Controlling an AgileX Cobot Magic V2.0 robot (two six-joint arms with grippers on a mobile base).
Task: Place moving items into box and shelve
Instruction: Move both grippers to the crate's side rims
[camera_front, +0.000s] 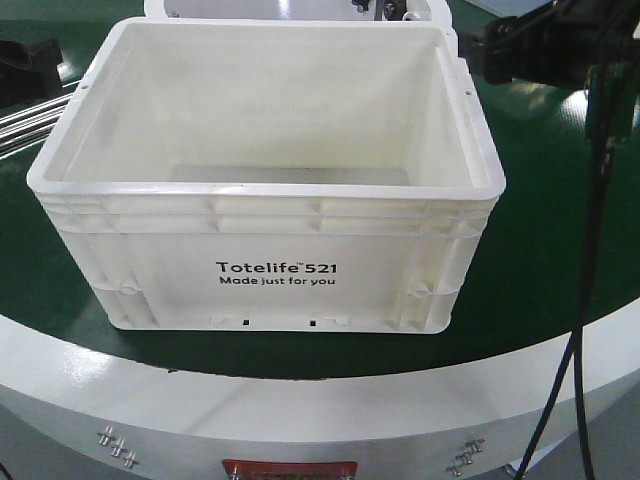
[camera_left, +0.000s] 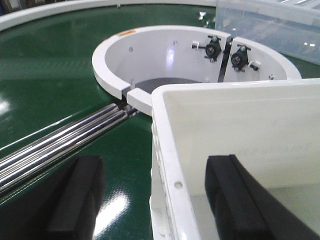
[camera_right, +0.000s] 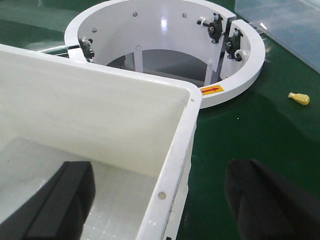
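Observation:
The white box (camera_front: 270, 270) printed "Totelife 521" stands on the green tabletop; the part of its floor that shows is bare. My left gripper (camera_left: 155, 172) is open and held up beside the box's left wall (camera_left: 167, 165). My right gripper (camera_right: 160, 172) is open beside the right wall (camera_right: 172, 165) in the same way. One small yellow moving item (camera_right: 299, 98) lies on the green surface, right of the white ring and apart from both grippers. The greyish-pink one is out of view.
Right behind the box is a white ring fixture (camera_left: 150, 45) with black clamps. Chrome rods (camera_left: 60, 142) run along the table left of the box. A clear plastic bin (camera_left: 270, 25) stands at the far right. A black cable (camera_front: 600, 200) hangs at the right, over the table's white edge (camera_front: 300, 400).

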